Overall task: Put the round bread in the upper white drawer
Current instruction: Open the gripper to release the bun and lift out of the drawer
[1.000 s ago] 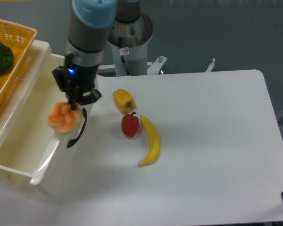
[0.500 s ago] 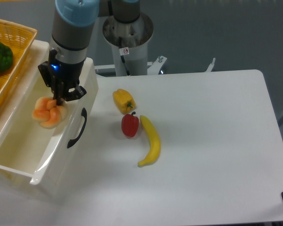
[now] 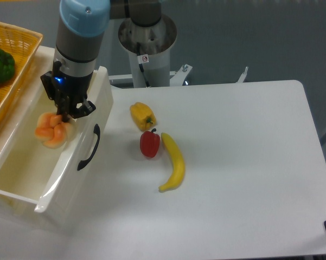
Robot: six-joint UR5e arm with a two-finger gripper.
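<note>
Your gripper (image 3: pixel 61 115) is clamping the round bread (image 3: pixel 51 130) and holding it over the open upper white drawer (image 3: pixel 21 168) at the desk's (image 3: pixel 238 162) left edge. A yellow bell pepper (image 3: pixel 142 115), red pepper (image 3: pixel 149 144) and banana (image 3: pixel 173 162) are lying on the desk beside the drawer.

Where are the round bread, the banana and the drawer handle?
round bread (image 3: pixel 50 131): fixed camera, on its lumpy top.
banana (image 3: pixel 174 162): fixed camera, on its middle.
drawer handle (image 3: pixel 90 148): fixed camera, on the black curved bar.
</note>
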